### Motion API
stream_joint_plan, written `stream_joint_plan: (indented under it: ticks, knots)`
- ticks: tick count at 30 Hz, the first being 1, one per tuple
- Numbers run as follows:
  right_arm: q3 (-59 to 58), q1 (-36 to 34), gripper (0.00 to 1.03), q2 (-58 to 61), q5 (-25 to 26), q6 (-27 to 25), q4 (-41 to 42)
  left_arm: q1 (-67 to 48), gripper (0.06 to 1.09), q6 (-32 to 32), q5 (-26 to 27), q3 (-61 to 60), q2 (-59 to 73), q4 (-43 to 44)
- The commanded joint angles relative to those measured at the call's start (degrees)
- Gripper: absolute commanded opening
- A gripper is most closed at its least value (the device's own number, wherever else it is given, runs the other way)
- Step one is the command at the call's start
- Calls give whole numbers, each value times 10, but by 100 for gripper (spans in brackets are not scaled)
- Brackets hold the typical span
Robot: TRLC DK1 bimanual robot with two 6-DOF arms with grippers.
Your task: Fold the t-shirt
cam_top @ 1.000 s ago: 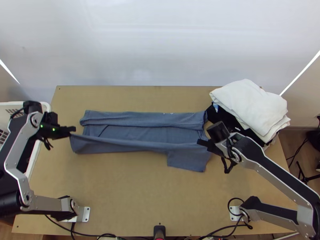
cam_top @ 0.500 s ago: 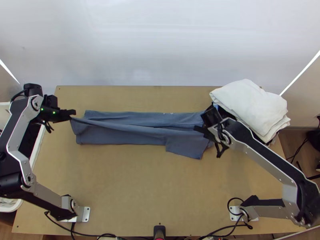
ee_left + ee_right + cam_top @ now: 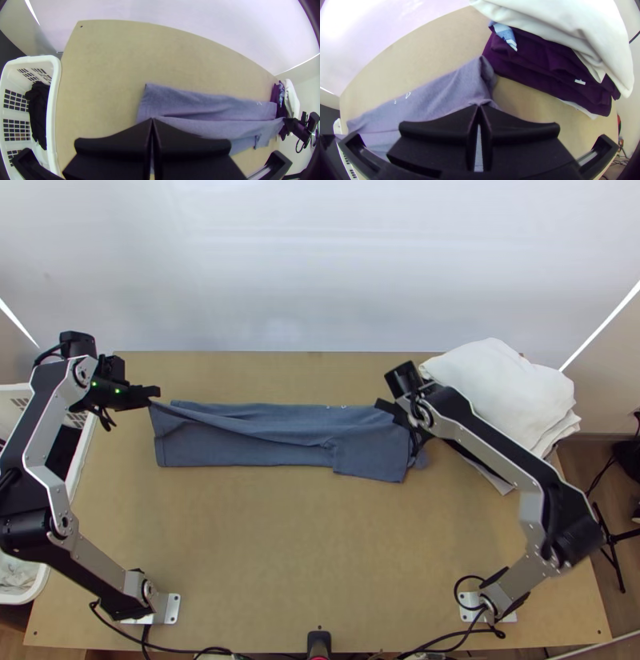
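In the top view my left gripper point(image 3: 152, 396) is shut on the left end of the blue-grey t-shirt point(image 3: 240, 450), which lies as a long strip across the table. My right gripper point(image 3: 387, 407) holds its right end, near the folded stack. Between them a raised layer slants over the strip, and a sleeve part hangs toward the near side at the right. In the left wrist view the left gripper point(image 3: 152, 120) has its tips together on the t-shirt point(image 3: 206, 103). The right wrist view has the right gripper point(image 3: 479, 107) shut on the t-shirt's point(image 3: 443, 90) bunched edge.
A pile of folded clothes, white on top point(image 3: 504, 392), stands at the table's right side. A white basket point(image 3: 53, 110) with dark cloth stands beyond the left edge. Bare wood lies in front of the t-shirt point(image 3: 304, 548).
Both grippers have moved toward the table's far side, the right one also leftward. The held layer has come farther over the strip, and the near sleeve has been drawn up with it.
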Motion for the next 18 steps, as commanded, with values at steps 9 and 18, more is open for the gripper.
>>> stream_joint_plan:
  ticks: [9,18]
  knots:
    - [107,-32,3,126,14,-5,6,-10,10,-7,-2,68,70,-5]
    - [134,-34,3,158,24,1,15,-7,10,-18,-9,94,117,-7]
